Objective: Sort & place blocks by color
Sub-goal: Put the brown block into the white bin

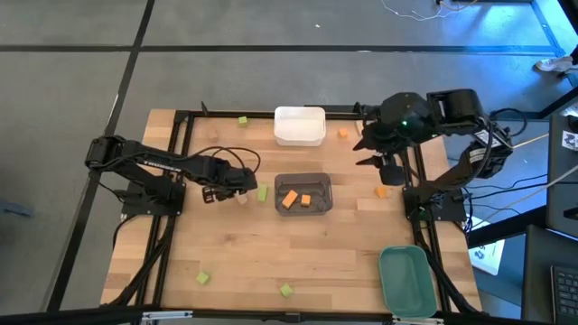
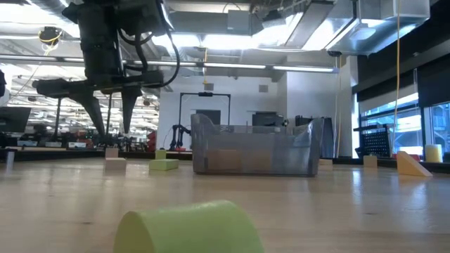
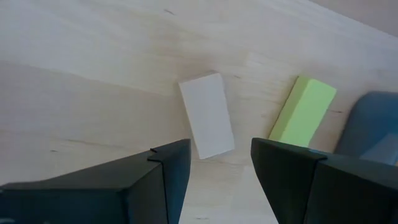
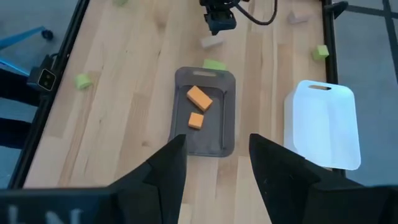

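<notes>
My left gripper point(image 1: 238, 187) point(image 3: 221, 165) hangs open just above the table. A pale tan block point(image 3: 207, 116) point(image 1: 242, 198) lies flat below and slightly ahead of its fingertips, untouched; in the low view the gripper point(image 2: 111, 130) ends above that block point(image 2: 114, 164). A light green block point(image 3: 303, 112) point(image 1: 262, 193) lies beside it, near the dark grey bin point(image 1: 323, 181), which holds two orange blocks point(image 4: 199, 98) point(image 4: 196, 120). My right gripper point(image 1: 373, 153) point(image 4: 217, 162) is open and high, near the table's far right.
A white bin point(image 1: 299, 125) stands at the far edge and a green bin point(image 1: 405, 280) at the near right corner. Loose orange blocks point(image 1: 343, 134) point(image 1: 381, 191) and green blocks point(image 1: 242, 120) point(image 1: 203, 278) point(image 1: 286, 290) lie scattered. A green rounded block point(image 2: 190, 225) sits close to the low camera.
</notes>
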Available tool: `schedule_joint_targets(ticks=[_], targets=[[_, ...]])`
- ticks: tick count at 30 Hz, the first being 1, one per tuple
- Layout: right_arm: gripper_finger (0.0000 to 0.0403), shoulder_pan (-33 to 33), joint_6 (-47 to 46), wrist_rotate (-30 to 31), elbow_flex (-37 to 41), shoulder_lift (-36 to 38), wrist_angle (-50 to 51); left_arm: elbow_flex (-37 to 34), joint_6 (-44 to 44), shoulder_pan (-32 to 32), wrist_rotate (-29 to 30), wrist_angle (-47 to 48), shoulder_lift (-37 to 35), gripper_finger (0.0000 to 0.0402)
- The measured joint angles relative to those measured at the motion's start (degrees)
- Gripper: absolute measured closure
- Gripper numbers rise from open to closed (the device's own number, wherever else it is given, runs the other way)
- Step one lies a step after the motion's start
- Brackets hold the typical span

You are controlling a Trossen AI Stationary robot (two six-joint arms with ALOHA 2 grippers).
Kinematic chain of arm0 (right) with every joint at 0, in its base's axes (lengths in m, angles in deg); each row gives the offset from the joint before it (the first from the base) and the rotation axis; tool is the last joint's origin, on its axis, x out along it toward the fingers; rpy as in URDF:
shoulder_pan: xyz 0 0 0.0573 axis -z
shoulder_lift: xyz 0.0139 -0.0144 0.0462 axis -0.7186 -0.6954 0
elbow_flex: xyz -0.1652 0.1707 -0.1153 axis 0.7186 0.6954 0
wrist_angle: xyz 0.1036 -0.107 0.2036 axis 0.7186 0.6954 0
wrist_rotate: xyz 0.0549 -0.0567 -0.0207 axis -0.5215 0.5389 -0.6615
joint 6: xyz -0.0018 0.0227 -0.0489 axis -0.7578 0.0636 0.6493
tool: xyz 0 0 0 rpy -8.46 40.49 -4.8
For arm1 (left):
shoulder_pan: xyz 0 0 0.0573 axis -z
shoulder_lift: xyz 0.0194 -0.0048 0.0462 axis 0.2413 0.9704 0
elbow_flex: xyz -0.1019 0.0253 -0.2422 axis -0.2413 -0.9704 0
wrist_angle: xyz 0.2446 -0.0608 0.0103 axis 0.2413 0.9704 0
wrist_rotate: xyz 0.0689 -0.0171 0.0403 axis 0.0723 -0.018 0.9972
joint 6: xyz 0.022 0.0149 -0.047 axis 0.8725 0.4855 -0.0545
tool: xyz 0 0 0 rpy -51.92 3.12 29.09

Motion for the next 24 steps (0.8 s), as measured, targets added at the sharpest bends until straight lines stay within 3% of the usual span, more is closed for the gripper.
schedule_joint_targets(ticks=[6, 24], targets=[[0.0228, 0.0, -0.01, -0.04, 0.02, -0.15, -1.08, -0.08, -0.89, 0.05, -2.88, 0.13, 1.7, 0.024], [0.0228, 0.0, 0.01, -0.17, 0.04, -0.21, -3.88, -0.03, -3.83, 0.22, -4.23, -2.99, 7.33, 0.024]])
